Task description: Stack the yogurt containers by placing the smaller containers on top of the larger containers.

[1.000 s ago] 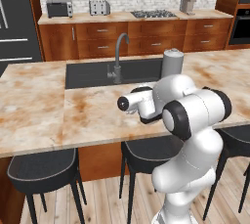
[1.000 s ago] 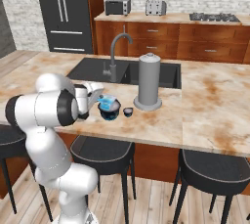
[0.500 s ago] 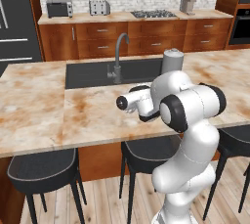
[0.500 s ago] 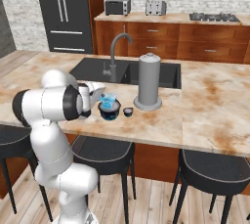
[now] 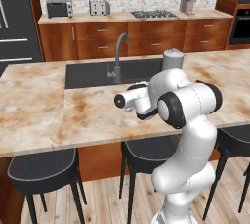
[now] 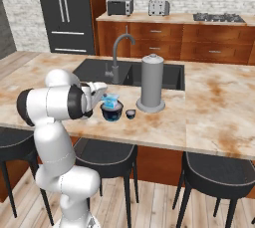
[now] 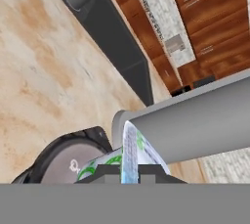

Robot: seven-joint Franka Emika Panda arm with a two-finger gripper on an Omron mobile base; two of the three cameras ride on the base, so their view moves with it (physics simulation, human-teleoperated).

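My gripper (image 6: 106,97) is shut on the rim of the small translucent light-blue cup (image 6: 112,102), which hangs tilted just over the squat dark navy tub (image 6: 111,113). In the hand view the cup's thin edge (image 7: 130,149) runs between my fingertips, with the gripper (image 7: 129,170) at the bottom and the tub's pale greyish top (image 7: 66,162) just to its left. The tiny dark cup (image 6: 130,114) stands on the counter right of the tub. In the left base view my own forearm hides the cups, and the hand (image 5: 131,100) points away.
A tall grey cylinder (image 6: 152,83) stands close behind the cups, right of the tub, and crosses the hand view (image 7: 195,120). The dark sink (image 6: 99,71) with its faucet (image 6: 116,57) lies behind. Marble counter (image 6: 209,117) stretches to the right; stools stand below the front edge.
My arm has shifted slightly to the right, and the held light-blue cup has crept a little with it above the tub. The tub and the tiny cup have stayed put.
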